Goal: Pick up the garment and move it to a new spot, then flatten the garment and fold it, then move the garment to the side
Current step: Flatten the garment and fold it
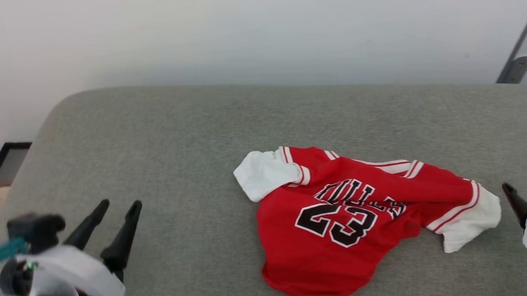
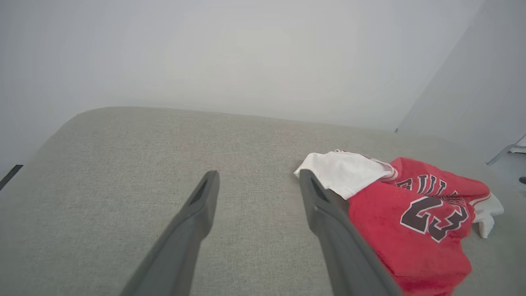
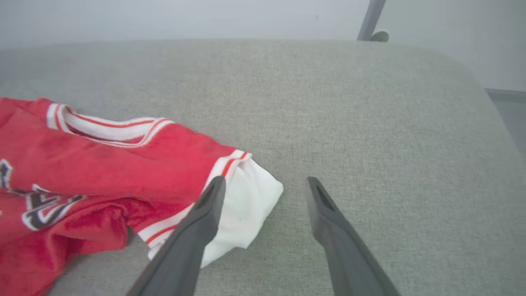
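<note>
On the gray cushion [image 1: 153, 141], right of its middle, a rumpled shirt [image 1: 342, 244]; over the cushion's near left, left gripper [image 1: 120, 205], fingers apart; at its near right, right gripper [image 1: 523, 187], fingers apart.

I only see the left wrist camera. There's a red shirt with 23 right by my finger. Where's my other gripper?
Observer: The right gripper sits just past the far white sleeve of the garment, jaws open and empty.
Operator: Am I touching the shirt on my side?
Observer: No. In the head view the left gripper is well apart from it, with bare couch between.
Operator: And the other one?
Observer: In the right wrist view one finger overlaps that sleeve; but they do not touch.
</note>
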